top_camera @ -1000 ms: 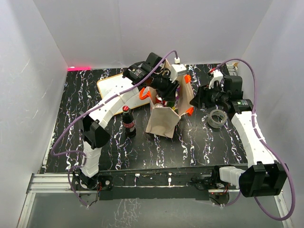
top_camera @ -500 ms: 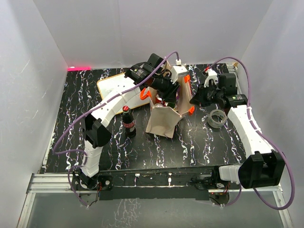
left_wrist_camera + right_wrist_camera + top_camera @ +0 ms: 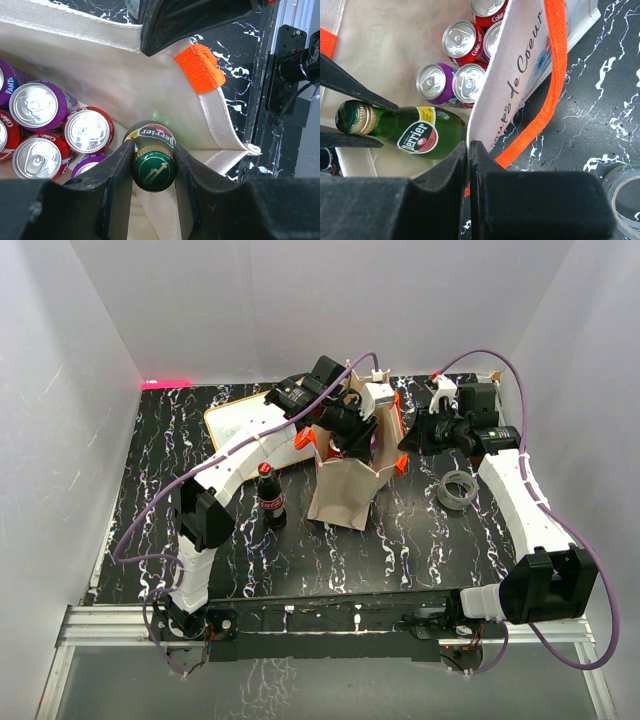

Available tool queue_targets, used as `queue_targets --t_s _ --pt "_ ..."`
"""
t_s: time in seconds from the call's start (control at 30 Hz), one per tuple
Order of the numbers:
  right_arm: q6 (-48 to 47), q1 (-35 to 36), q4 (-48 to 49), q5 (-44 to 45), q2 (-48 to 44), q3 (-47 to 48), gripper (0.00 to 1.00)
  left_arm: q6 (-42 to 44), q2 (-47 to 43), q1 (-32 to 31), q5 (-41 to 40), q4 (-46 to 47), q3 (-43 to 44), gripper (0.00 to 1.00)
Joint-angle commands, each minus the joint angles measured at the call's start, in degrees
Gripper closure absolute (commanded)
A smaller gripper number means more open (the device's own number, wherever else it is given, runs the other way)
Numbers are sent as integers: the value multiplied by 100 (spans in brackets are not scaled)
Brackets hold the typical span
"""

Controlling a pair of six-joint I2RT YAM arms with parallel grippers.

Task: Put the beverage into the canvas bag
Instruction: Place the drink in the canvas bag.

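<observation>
The beverage, a green Perrier bottle, hangs inside the open mouth of the canvas bag, a tall beige tote with orange handles. My left gripper is shut on the bottle's neck just under the green cap. The right wrist view shows the bottle tilted above the bag's floor. My right gripper is shut on the bag's right rim and holds that wall up. Several cola and Fanta cans stand at the bottom of the bag.
A cola bottle stands upright on the black marbled table left of the bag. A roll of clear tape lies to the right. A white board with an orange-brown frame lies behind the left arm. White walls enclose the table.
My right gripper has closed on the bag's right rim. The left gripper has kept hold of the Perrier bottle over the bag.
</observation>
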Motion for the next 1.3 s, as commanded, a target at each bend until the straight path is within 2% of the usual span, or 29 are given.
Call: queue_targets --t_s 0.0,0.2,0.43,0.8,0.93,1.27 --pt "58 -17 544 16 -64 485 92 -241 -159 -50 901 209 -91 100" --pt "69 -16 561 -9 -56 473 92 -604 -487 -50 1085 1102 -1072 100" --pt "95 -15 579 -63 57 630 92 -703 -759 -50 1117 1647 -1738 100" --pt "89 -13 635 -58 102 699 92 -241 -951 -182 931 1908 -2271 100" --pt "87 -12 669 -47 94 671 92 -66 -1080 -198 1193 2242 -2596 100" --pt "78 -13 724 -37 24 507 92 770 -726 -204 1969 1808 -2336 100"
